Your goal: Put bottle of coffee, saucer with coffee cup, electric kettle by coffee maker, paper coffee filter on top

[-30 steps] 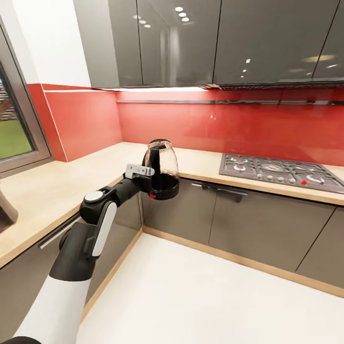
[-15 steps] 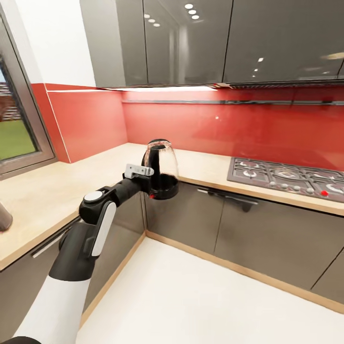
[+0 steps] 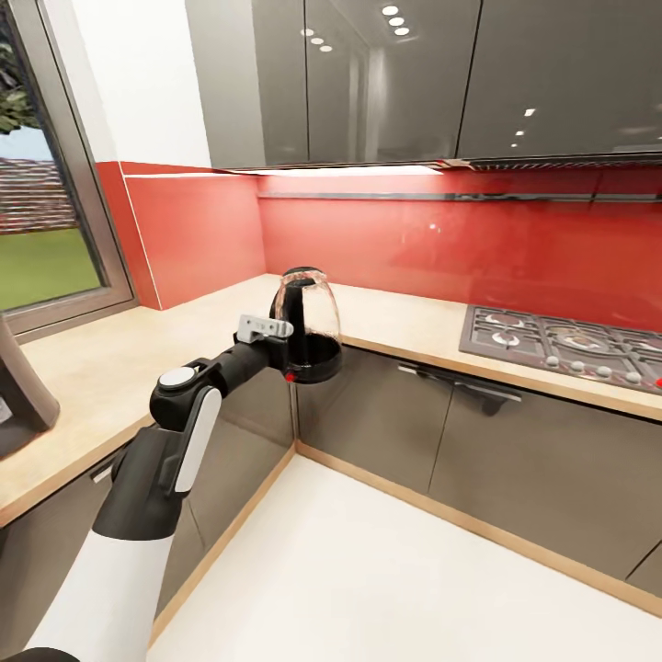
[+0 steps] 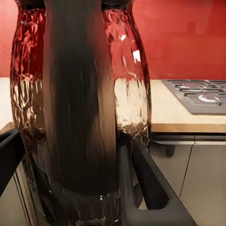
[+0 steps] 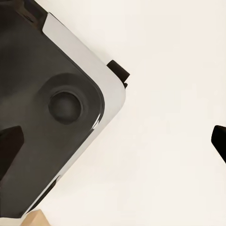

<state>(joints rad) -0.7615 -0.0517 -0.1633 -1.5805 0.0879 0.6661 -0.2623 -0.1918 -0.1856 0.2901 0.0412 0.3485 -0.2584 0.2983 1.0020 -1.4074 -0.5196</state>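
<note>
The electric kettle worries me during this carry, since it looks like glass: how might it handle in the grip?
The electric kettle is probably fragile and slippery: its dome is clear glass. The left gripper holds it by the black handle, off to one side, so it may swing or tilt.

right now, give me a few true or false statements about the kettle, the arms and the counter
1. The left gripper holds the electric kettle in the air, off the countertop. True.
2. The kettle lies on its side. False: it hangs upright, its opening at the top.
3. A gas hob is set into the countertop on the right of the head view. True.
4. The wall behind the counter is blue. False: the backsplash is red.
5. The right gripper is shut on a cup. False: its jaws stand apart over pale floor, holding nothing.
</note>
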